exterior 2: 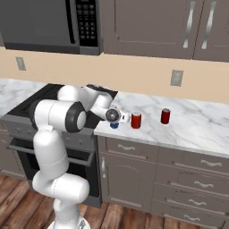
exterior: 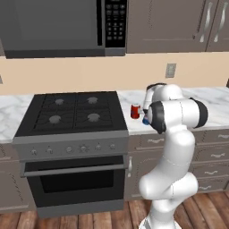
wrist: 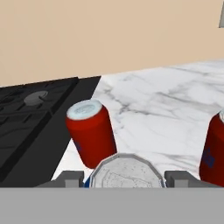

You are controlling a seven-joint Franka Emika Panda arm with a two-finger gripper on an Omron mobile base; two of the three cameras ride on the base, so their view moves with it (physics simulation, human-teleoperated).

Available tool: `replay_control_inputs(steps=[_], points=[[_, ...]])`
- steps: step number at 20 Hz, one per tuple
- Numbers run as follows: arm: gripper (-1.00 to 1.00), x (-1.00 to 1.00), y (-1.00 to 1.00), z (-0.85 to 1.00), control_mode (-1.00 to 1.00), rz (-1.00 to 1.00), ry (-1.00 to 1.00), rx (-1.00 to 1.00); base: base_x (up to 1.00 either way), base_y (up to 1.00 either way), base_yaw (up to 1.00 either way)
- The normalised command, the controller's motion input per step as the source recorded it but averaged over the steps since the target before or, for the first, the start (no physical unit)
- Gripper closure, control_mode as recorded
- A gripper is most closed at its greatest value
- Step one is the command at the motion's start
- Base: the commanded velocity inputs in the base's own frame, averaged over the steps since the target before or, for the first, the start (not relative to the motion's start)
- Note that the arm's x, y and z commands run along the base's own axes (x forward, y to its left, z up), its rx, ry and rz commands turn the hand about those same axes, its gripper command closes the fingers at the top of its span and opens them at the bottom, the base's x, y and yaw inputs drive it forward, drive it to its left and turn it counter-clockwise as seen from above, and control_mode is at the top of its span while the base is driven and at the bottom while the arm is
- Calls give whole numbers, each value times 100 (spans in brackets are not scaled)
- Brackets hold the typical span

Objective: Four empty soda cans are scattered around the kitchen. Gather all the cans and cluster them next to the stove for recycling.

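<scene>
My gripper (wrist: 124, 180) is closed on a soda can (wrist: 127, 173), whose silvery top sits right between my finger tips at the bottom of the hand view; in the right base view that held can (exterior 2: 114, 125) shows blue at its lower end, low over the front edge of the marble counter (exterior 2: 201, 123), just beside the stove (exterior: 71, 134). Close ahead of my hand stands a red can (wrist: 91, 132), leaning a little in my tilted view, on the counter right next to the black edge of the stove top. Another red can (wrist: 215, 146) stands at the right edge of the hand view. From the right base view I see two red cans on the counter: the nearer one (exterior 2: 136, 120) just beside my hand, the farther one (exterior 2: 165, 116) apart to its right. My own forearm (exterior: 176, 114) blocks much of the counter in the left base view, where one red can (exterior: 135, 111) peeks out beside it. A dark microwave (exterior: 62, 27) hangs over the stove, brown cabinets (exterior 2: 152, 27) run above the counter, and an outlet (exterior 2: 176, 78) sits on the beige wall.
</scene>
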Motion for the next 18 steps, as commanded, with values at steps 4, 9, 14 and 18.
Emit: replay_control_inputs(steps=[4, 9, 14, 18], points=[[100, 0, 0, -27, -100, 7, 0, 0, 0, 0, 0], [100, 0, 0, -19, -100, 6, 0, 0, 0, 0, 0], [100, 1, 0, -1, -100, 4, 0, -1, 0, 0, 0], [100, 0, 0, 0, -100, 3, 0, -1, 0, 0, 0]])
